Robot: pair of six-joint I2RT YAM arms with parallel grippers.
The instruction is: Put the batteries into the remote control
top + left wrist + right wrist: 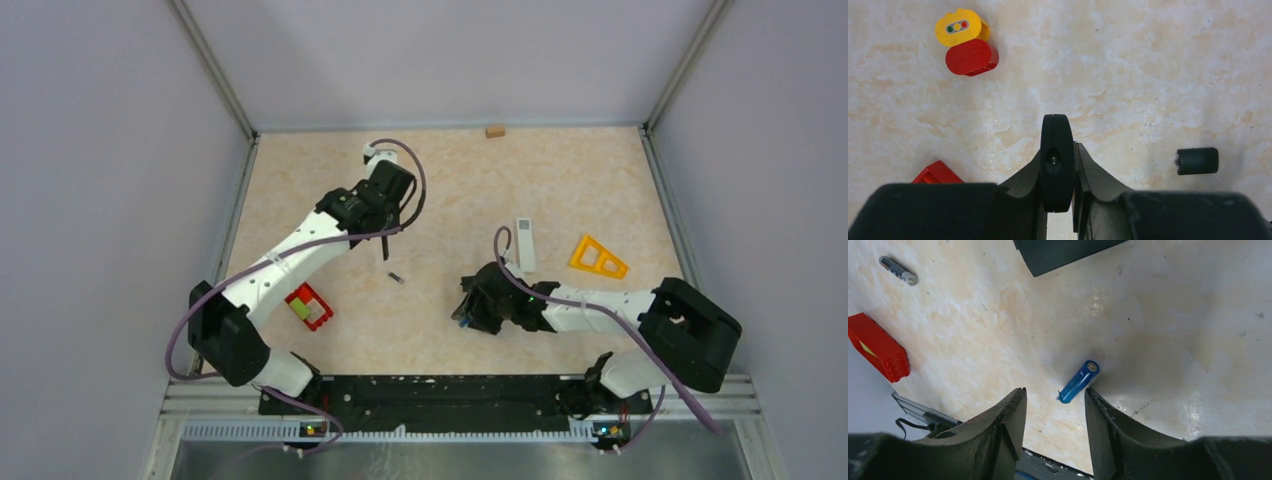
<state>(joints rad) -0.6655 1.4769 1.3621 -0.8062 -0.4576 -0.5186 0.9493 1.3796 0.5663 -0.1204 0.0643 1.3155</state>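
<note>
My left gripper point(1062, 150) point(385, 222) is shut on a slim black remote control point(1057, 150), seen end-on and held above the table. A black battery point(1197, 161) point(395, 277) cover lies on the table to its right. A white remote control point(525, 243) lies at centre right. My right gripper point(1054, 390) point(468, 305) is open and low over the table. A blue battery point(1079, 381) lies just beyond its tips, touching the right fingertip point(1090, 395). A dark battery shows in the right wrist view point(898, 270). No orange battery shows.
A red block point(308, 305) point(878, 352) lies near the left arm. A yellow traffic-light block point(959, 26) and a red block point(972, 56) lie ahead of the left gripper. A black flat piece point(1063, 252) lies beyond the blue battery. An orange triangle point(597, 257) lies right; a small brown block point(494, 130) sits at the back.
</note>
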